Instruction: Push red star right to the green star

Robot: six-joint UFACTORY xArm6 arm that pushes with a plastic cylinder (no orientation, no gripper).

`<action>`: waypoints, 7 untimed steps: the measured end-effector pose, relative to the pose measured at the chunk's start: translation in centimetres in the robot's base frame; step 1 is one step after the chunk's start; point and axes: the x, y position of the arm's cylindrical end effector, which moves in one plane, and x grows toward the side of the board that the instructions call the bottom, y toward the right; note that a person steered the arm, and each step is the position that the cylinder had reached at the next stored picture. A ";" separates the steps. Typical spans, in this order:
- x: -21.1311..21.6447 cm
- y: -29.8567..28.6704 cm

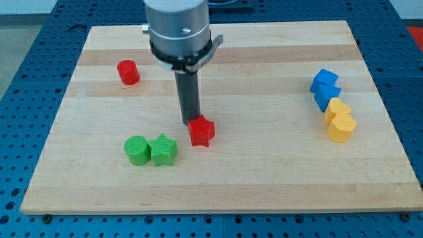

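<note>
Nearest us on the tabletop [264, 178] sit the green star [164, 150] and a green cylinder [137, 150], touching side by side, the cylinder on the left. We carry no hand, only a dark rod, so nothing is parted, closed or clamped. Our tip [191, 122] rests at the far left edge of the red star [201, 131], apparently touching it. That red star lies just right of the green star and slightly farther back, with a small gap between them. A red cylinder [128, 72] stands well apart at the far left. Over on the right, two blue blocks [325, 88] huddle together, with two yellow blocks [340, 121] touching them on the near side.
</note>
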 end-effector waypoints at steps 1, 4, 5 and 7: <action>2.5 -0.2; -2.6 5.1; -1.9 5.5; 2.2 5.5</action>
